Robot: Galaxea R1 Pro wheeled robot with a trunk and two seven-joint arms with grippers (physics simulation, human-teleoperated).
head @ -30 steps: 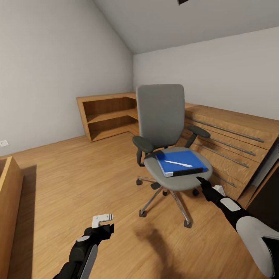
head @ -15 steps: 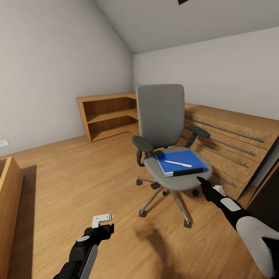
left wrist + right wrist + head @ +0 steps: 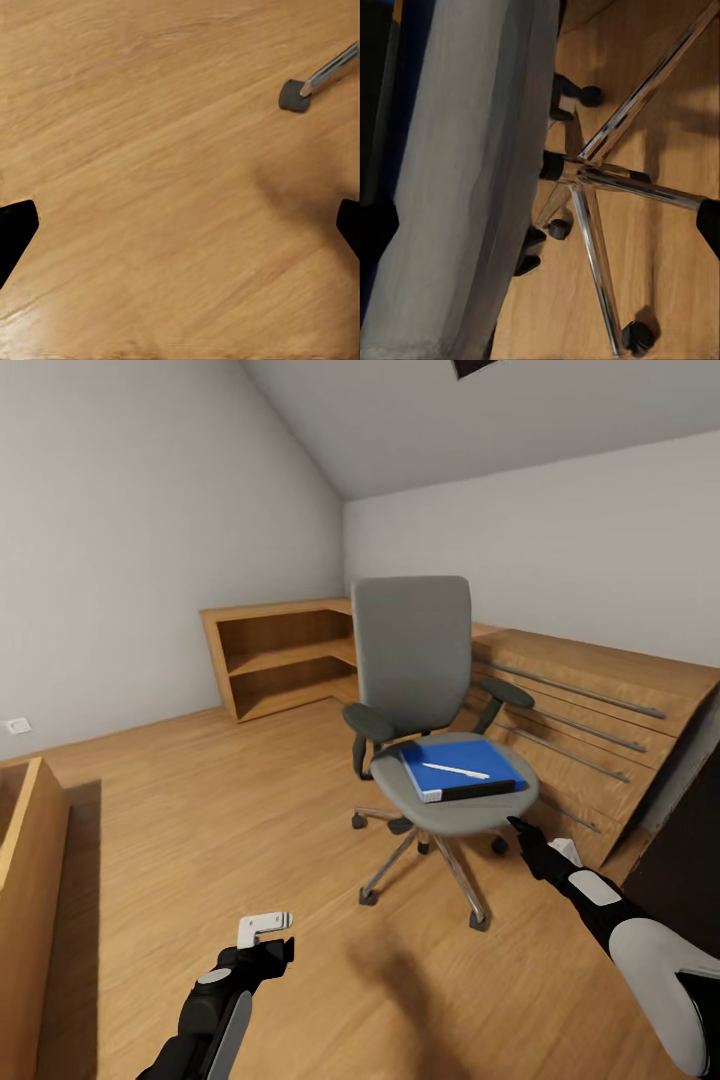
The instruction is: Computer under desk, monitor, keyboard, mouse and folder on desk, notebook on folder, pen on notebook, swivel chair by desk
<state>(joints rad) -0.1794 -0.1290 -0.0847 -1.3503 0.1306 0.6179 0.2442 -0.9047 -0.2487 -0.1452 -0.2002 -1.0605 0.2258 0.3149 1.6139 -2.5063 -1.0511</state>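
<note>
swivel chair (image 3: 420, 660) carried folder (image 3: 462, 768) at seat centre, pen (image 3: 455, 771) on top | right gripper (image 3: 520, 830) just off seat's front edge, empty, fingers parted | left gripper (image 3: 265, 927) spread wide, empty

I read even, soft light across the room, bright enough that the pale walls look nearly flat. A soft shadow pools on the wooden floor (image 3: 200, 830) just in front of the swivel chair (image 3: 425, 700), and another lies beside the wooden cabinet (image 3: 25, 880) at my left edge. The head view bends straight lines near its borders. In the left wrist view I see a blurred dark smudge on the boards; the render looks slightly soft and blocky throughout.
</note>
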